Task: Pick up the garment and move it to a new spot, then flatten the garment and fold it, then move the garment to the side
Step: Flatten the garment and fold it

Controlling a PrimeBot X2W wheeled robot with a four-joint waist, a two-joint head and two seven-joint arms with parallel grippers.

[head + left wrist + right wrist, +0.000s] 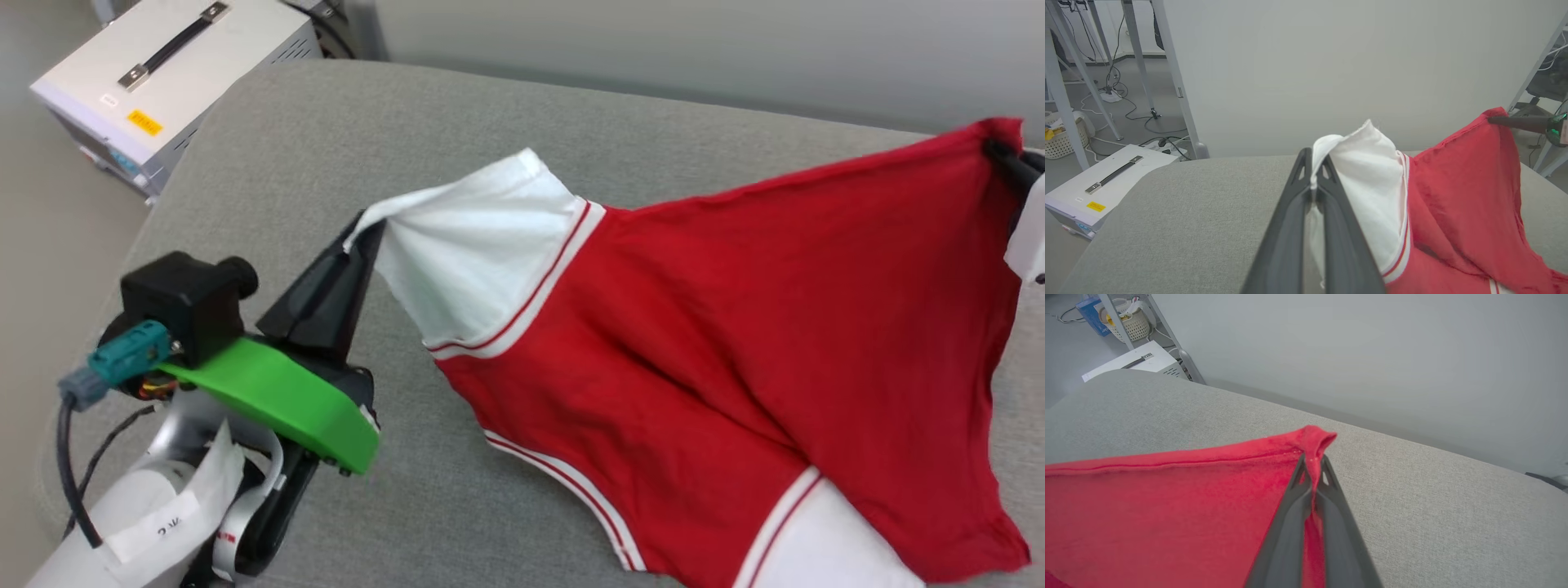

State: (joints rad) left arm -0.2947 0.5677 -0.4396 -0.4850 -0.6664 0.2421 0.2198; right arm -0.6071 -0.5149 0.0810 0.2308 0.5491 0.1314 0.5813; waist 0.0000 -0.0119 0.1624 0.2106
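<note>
The garment (735,327) is a red jersey with white sleeves and red-white striped trim, stretched in the air above the grey cushion; its print does not face me. My left gripper (363,233) is shut on the tip of one white sleeve (1367,183), lifting it at the left. At the far right my right gripper (1000,151) is shut on a red hem corner (1316,443), which bunches between the fingers. The cloth sags between both holds, and its lower part with the second white sleeve (824,547) rests on the cushion.
A wide grey cushioned surface (326,163) lies beneath the jersey, with a pale wall behind it. A white box with a black handle (171,73) sits on the floor off the far-left corner. Table legs, cables and a basket (1061,143) stand further back.
</note>
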